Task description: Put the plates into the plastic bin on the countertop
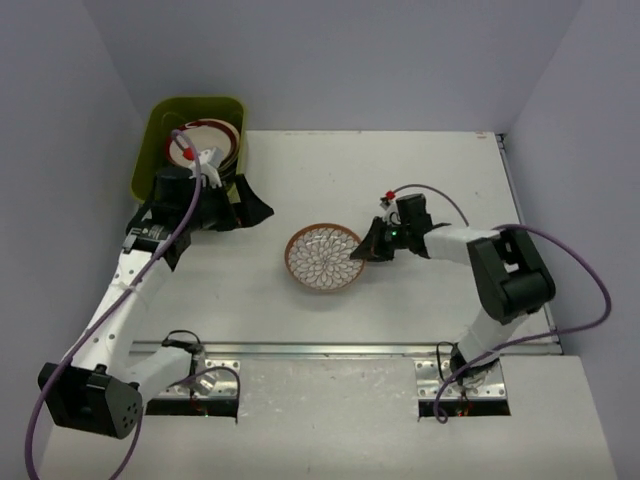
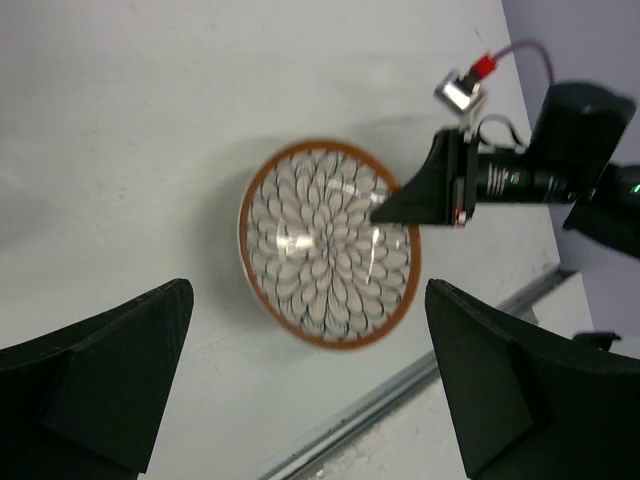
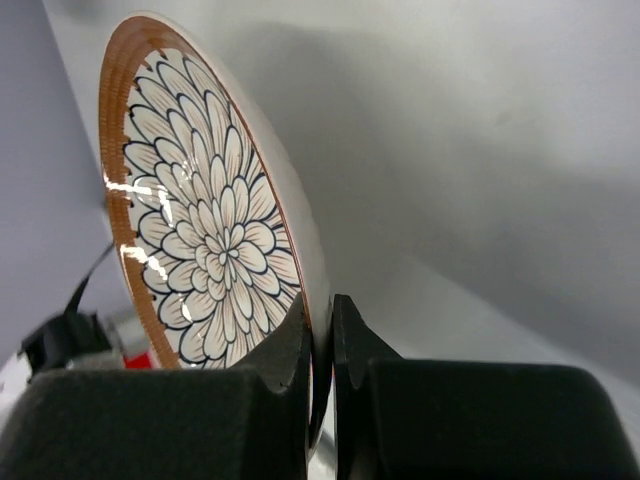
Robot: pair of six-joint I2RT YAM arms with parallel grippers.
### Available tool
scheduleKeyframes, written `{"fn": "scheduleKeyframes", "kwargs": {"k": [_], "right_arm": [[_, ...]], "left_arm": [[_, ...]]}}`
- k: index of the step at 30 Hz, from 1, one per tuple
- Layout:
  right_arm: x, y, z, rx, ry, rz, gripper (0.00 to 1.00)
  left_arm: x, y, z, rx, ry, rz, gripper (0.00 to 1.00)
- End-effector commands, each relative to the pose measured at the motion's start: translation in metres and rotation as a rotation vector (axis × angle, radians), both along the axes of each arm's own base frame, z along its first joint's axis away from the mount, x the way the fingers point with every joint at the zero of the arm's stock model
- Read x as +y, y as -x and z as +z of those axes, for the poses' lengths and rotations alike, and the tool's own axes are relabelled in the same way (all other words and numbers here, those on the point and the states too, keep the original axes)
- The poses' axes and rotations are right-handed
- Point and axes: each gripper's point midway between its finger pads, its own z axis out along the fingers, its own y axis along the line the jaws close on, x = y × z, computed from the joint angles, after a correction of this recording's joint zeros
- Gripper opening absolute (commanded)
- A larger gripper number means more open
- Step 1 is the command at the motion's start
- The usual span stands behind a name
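The right gripper (image 1: pixel 368 247) is pressed together on the right rim of the flower-patterned plate (image 1: pixel 323 258). The left gripper (image 1: pixel 205 205) is spread wide and holds nothing, hanging at the near edge of the plastic bin (image 1: pixel 160 125).

The olive-green bin sits at the far left corner and has plates (image 1: pixel 228 135) stacked inside, partly hidden by the left wrist and its cable. The patterned plate is held just above the middle of the countertop (image 1: pixel 400 180), well apart from the bin.

Only the right wrist view shows the brown rim caught between the two black fingers (image 3: pixel 290 350). Only the top view shows the bin.

The countertop is flat and white, with a metal rail (image 1: pixel 340 349) along its front edge and pale lavender-grey walls around it.
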Motion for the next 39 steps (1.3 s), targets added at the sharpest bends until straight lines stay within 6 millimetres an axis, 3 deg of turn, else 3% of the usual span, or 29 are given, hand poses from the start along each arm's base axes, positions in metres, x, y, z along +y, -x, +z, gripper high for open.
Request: {"fn": "scheduleKeyframes", "kwargs": {"k": [1, 5, 9, 11, 13, 15, 16, 18, 21, 23, 25, 26, 28, 30, 31, 35, 37, 39], "right_arm": [[-0.021, -0.032, 0.096, -0.321, 0.095, 0.033, 0.00], [-0.031, -0.030, 0.129, -0.394, 0.098, 0.022, 0.00], [-0.020, -0.022, 0.159, -0.440, -0.015, 0.064, 0.00], [-0.014, -0.020, 0.172, -0.450, -0.076, 0.078, 0.00], [-0.007, -0.018, 0.184, -0.466, -0.148, 0.094, 0.00], [-0.004, -0.018, 0.191, -0.475, -0.177, 0.096, 0.00], [-0.003, -0.019, 0.195, -0.492, -0.194, 0.094, 0.00], [-0.003, -0.017, 0.198, -0.494, -0.228, 0.092, 0.00], [-0.004, -0.014, 0.206, -0.482, -0.283, 0.095, 0.00], [-0.005, -0.015, 0.208, -0.487, -0.288, 0.093, 0.00], [-0.009, -0.017, 0.207, -0.492, -0.286, 0.084, 0.00], [-0.012, -0.017, 0.204, -0.491, -0.284, 0.077, 0.10], [-0.021, -0.021, 0.195, -0.475, -0.271, 0.039, 0.60], [-0.038, -0.030, 0.180, -0.455, -0.221, -0.022, 0.93], [-0.048, -0.033, 0.171, -0.438, -0.192, -0.053, 0.99], [-0.086, -0.037, 0.133, -0.356, -0.067, -0.159, 0.99], [-0.108, -0.037, 0.116, -0.335, 0.003, -0.215, 0.99], [-0.114, -0.032, 0.109, -0.324, 0.023, -0.219, 0.99]], "left_arm": [[-0.039, 0.010, -0.008, 0.029, 0.061, -0.193, 1.00], [-0.054, 0.005, -0.026, 0.066, 0.077, -0.192, 1.00], [-0.065, 0.000, -0.036, 0.090, 0.070, -0.209, 0.99], [-0.073, 0.000, -0.042, 0.111, 0.074, -0.226, 0.93], [-0.081, 0.000, -0.044, 0.115, 0.097, -0.253, 0.82], [-0.090, 0.001, -0.044, 0.121, 0.118, -0.271, 0.49], [-0.092, 0.000, -0.045, 0.121, 0.122, -0.273, 0.41], [-0.095, -0.002, -0.047, 0.130, 0.124, -0.278, 0.31], [-0.096, -0.004, -0.050, 0.136, 0.118, -0.281, 0.22], [-0.096, -0.005, -0.052, 0.143, 0.116, -0.279, 0.00], [-0.097, -0.011, -0.044, 0.111, 0.120, -0.272, 0.00], [-0.097, -0.014, -0.035, 0.078, 0.128, -0.264, 0.00], [-0.094, -0.024, -0.004, -0.013, 0.159, -0.216, 0.00], [-0.067, -0.048, 0.025, -0.061, 0.192, -0.042, 0.00], [-0.053, -0.058, 0.037, -0.079, 0.210, 0.022, 0.00], [0.008, -0.090, 0.077, -0.141, 0.274, 0.243, 0.00], [0.077, -0.114, 0.097, -0.177, 0.336, 0.468, 0.00], [0.124, -0.127, 0.104, -0.201, 0.367, 0.627, 0.00]]}}
